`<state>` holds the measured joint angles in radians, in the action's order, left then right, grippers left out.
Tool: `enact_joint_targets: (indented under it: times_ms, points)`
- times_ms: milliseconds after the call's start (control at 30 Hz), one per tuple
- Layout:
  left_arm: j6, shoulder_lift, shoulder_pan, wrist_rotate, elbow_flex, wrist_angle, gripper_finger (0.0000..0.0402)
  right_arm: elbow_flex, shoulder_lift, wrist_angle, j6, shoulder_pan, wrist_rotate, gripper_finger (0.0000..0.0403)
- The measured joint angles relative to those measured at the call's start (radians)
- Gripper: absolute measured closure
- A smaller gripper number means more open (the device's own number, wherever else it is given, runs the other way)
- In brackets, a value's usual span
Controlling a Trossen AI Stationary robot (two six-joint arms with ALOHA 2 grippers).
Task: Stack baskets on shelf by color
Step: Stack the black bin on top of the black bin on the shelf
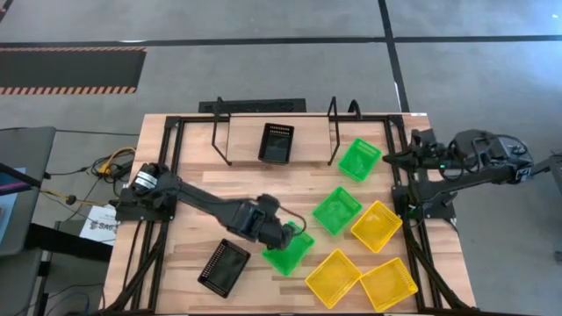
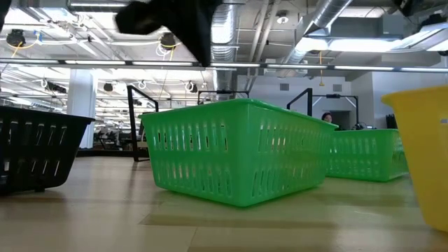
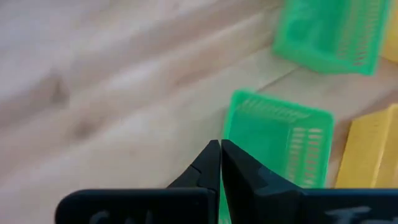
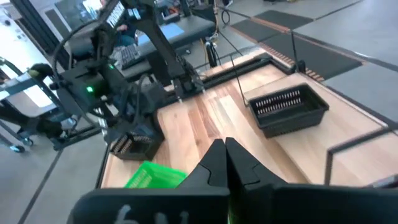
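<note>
Left hand point(image 1: 290, 235) above green basket point(image 1: 288, 252)

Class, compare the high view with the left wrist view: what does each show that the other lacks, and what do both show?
Only the high view shows the shelf with a black basket on it, another black basket, the full yellow baskets and the right gripper waiting at the table's right edge. Only the left wrist view shows that the left gripper is shut and empty. Both show the nearest green basket beside that gripper.
</note>
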<state>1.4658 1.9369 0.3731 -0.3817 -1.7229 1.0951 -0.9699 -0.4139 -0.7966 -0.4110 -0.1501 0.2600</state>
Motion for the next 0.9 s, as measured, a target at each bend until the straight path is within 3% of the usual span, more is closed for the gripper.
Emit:
enact_joint_targets:
  times_ms: [167, 267, 433, 533, 900]
  points:
    - [0.263, 0.0, 0.061, 0.136, -0.003, 0.081, 0.0401, 0.0, 0.032, -0.052, 0.0, 0.0, -0.042, 0.0402]
    - [0.333, -0.001, 0.087, 0.191, -0.039, 0.147, 0.0401, 0.0, 0.03, -0.077, 0.0, 0.0, -0.072, 0.0402]
    - [0.398, -0.001, 0.095, 0.197, -0.083, 0.212, 0.0401, 0.0, 0.027, -0.104, 0.0, 0.0, -0.08, 0.0402]
    - [0.396, -0.001, 0.096, 0.217, -0.083, 0.252, 0.0401, 0.0, 0.028, -0.1, 0.0, 0.0, -0.08, 0.0402]
    - [0.176, 0.0, 0.097, 0.297, -0.082, 0.299, 0.0401, 0.0, 0.029, -0.083, -0.001, 0.0, -0.08, 0.0401]
